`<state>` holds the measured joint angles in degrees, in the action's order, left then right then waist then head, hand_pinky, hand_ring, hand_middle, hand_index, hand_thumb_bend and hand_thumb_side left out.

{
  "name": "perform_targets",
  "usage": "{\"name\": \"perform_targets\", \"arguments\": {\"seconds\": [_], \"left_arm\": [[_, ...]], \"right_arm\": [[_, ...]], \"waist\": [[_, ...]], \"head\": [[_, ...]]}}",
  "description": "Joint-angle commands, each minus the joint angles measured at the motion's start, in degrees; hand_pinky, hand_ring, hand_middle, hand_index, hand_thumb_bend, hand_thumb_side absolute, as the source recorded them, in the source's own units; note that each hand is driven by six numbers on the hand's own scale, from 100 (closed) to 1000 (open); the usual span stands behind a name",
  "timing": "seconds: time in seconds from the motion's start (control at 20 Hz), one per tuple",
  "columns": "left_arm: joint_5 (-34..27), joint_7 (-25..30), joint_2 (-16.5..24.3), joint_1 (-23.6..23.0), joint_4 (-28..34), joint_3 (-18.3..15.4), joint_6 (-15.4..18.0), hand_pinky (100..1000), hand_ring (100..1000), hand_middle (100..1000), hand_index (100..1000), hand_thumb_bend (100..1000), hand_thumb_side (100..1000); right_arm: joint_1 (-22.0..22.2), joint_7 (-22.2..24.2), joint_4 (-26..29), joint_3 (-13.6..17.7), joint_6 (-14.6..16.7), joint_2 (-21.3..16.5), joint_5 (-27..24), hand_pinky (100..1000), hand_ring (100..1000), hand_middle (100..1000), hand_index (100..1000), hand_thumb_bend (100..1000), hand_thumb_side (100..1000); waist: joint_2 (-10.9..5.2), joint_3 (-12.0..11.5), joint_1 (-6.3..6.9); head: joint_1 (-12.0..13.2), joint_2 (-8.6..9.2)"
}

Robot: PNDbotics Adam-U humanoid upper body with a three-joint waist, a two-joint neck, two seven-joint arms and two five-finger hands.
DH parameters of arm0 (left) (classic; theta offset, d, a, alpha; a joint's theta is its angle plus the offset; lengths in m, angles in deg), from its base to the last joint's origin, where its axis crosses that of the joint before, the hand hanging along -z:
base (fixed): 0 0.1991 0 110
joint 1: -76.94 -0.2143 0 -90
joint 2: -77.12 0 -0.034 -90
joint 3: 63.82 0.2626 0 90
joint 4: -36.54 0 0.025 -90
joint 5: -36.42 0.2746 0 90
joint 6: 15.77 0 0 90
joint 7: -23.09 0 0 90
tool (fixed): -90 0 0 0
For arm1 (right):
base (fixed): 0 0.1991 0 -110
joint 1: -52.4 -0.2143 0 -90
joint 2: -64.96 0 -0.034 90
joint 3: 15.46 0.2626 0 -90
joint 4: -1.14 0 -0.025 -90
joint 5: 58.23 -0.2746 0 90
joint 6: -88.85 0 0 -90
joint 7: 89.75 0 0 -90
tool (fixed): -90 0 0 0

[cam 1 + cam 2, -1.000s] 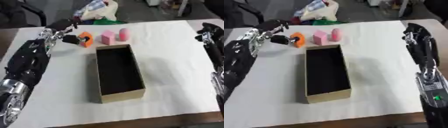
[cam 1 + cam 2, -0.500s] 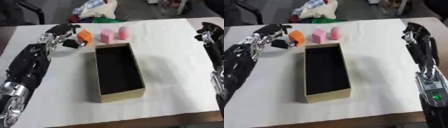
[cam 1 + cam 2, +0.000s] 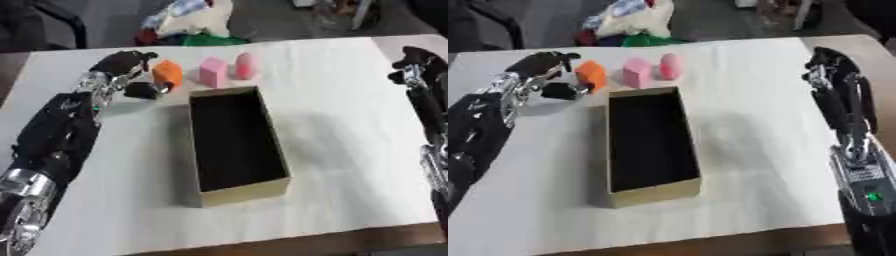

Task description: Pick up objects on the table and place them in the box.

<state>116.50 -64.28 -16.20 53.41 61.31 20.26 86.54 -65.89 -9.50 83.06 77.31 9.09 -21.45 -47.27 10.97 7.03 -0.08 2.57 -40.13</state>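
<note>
Covering nearly the whole scene, a white table (image 3: 350,125) carries an open cardboard box (image 3: 234,142) at its middle, long side running away from the robot, its dark interior holding nothing that can be seen. The robot's left arm stretches up the left side of the table, its left hand (image 3: 122,70) reaching beside the box's far left corner; the fingers arch over the top and the thumb comes in from below against an orange block (image 3: 167,74), though whether the hand truly grips the block or only touches it cannot be told. The right arm lies along the right edge of the table, and the right hand (image 3: 826,62) sits near the far right side, well apart from every object, fingers curled with nothing in them. Just beyond the box's far end stand two more objects side by side: a pink cube (image 3: 213,71) next to the orange block, and a rounded pink piece (image 3: 246,65) just to its right. Behind the table's far edge lies a heap of white, green and red material (image 3: 197,25).
</note>
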Motion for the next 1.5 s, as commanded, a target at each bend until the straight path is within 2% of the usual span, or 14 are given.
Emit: {"name": "perform_targets", "arguments": {"seconds": [0.05, 0.5, 0.7, 1.0, 1.15, 1.2, 1.25, 1.5], "left_arm": [[-0.3, -0.6, 0.6, 1.0, 0.4, -0.3, -0.1, 659, 650, 687, 989, 375, 842], [-1.4, -2.9, 0.4, 0.9, 0.8, -0.3, -0.7, 653, 637, 671, 980, 358, 834], [-1.8, -4.7, 0.1, 0.8, 1.2, -0.3, -1.1, 646, 620, 649, 960, 317, 804], [-2.5, -6.9, -0.2, 0.6, 1.2, -0.2, -0.2, 639, 570, 585, 860, 180, 655], [-3.5, -7.5, -0.3, 0.5, 1.1, -0.2, 0.9, 626, 540, 548, 817, 100, 545], [-4.1, -7.5, -0.4, 0.5, 1.1, -0.2, 1.4, 625, 536, 544, 814, 100, 534], [-4.6, -7.5, -0.4, 0.5, 1.1, -0.1, 1.9, 618, 522, 525, 800, 100, 471], [-8.1, -7.0, -0.2, 0.6, 2.2, 0.0, 3.8, 609, 505, 498, 783, 100, 433]], "right_arm": [[-1.2, 0.2, 0.4, -0.1, 0.2, -0.7, -0.4, 678, 616, 608, 823, 100, 785], [-1.4, 0.2, 0.3, -0.1, 0.3, -0.8, -0.8, 678, 616, 608, 823, 100, 787], [-1.6, 0.2, 0.2, -0.1, 0.3, -1.0, -1.1, 678, 616, 604, 823, 100, 790], [-1.6, 0.1, 0.0, 0.0, 0.3, -1.0, -1.5, 677, 616, 603, 823, 100, 792], [-1.6, 0.1, 0.0, 0.0, 0.3, -1.0, -1.5, 678, 616, 603, 823, 100, 791], [-1.6, 0.1, 0.0, 0.0, 0.3, -1.0, -1.5, 678, 616, 603, 823, 100, 791], [-1.6, 0.1, 0.0, 0.0, 0.3, -1.0, -1.5, 678, 616, 602, 823, 100, 791], [-1.3, 0.1, 0.0, 0.1, 0.3, -0.8, -1.4, 678, 617, 603, 823, 100, 789]], "waist": [[-0.71, 0.0, -0.12], [0.03, 0.3, -0.08], [0.95, 0.8, -0.04], [1.57, 1.2, 0.04], [1.55, 1.2, 0.03], [1.51, 1.2, 0.03], [1.45, 1.2, 0.02], [0.79, 1.2, -0.04]], "head": [[-0.2, 0.83], [-0.1, 1.24], [-0.2, 1.72], [-0.4, 1.96], [-0.5, 2.02], [-0.5, 2.00], [-0.5, 1.98], [-0.5, 1.73]]}}
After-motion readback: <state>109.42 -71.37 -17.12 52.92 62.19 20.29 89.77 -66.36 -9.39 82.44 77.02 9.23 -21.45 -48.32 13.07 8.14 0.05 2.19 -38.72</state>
